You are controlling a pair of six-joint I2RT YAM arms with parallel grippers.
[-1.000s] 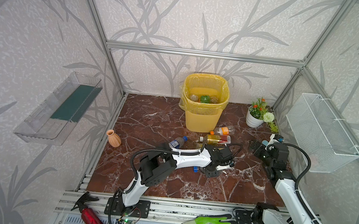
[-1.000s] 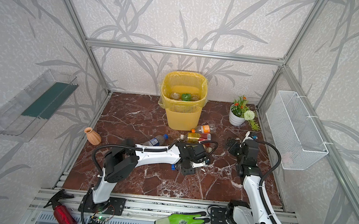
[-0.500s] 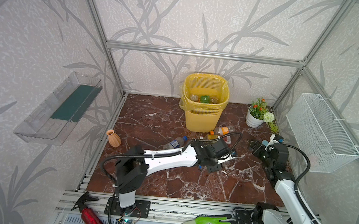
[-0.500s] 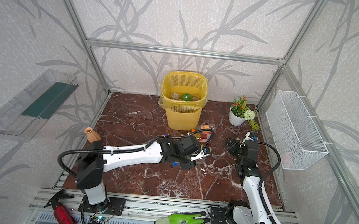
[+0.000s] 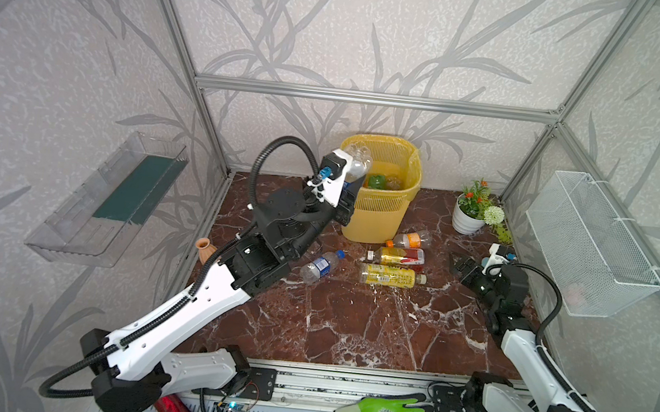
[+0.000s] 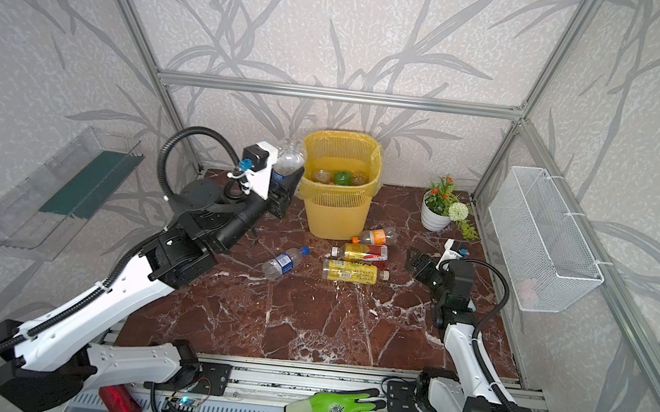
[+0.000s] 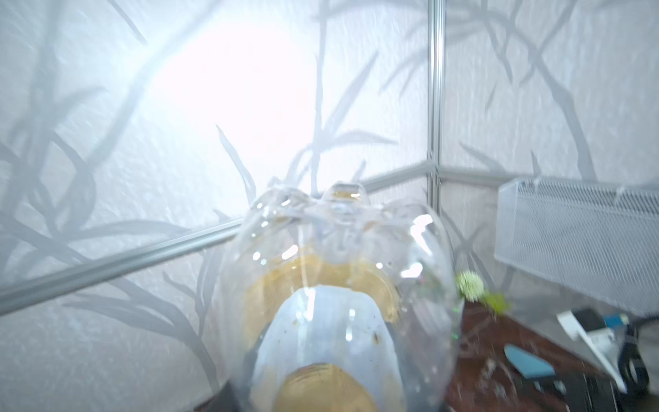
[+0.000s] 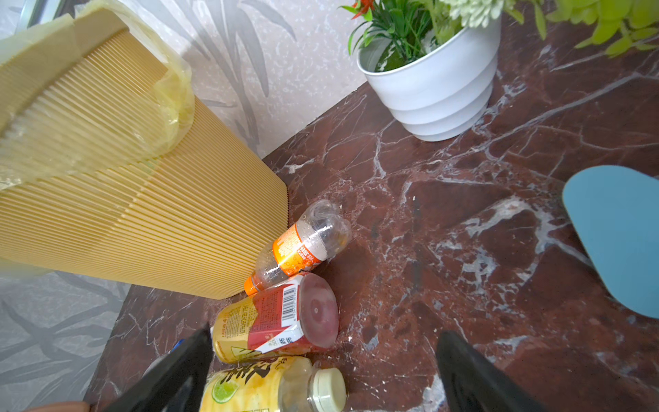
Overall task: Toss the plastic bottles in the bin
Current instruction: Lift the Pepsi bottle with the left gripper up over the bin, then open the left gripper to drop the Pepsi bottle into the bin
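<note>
As the left end effector clamps a clear bottle beside the bin rim, delivery requires shifting over the opening, then releasing; right end effector: released.

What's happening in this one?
The left gripper is shut on a clear bottle, raised beside the rim of the yellow bin, not yet released. A green bottle and others lie inside. The right gripper is open, low near the orange-label bottle, red-label bottle and yellow-label bottle on the floor; a blue-label bottle lies apart from them.
</note>
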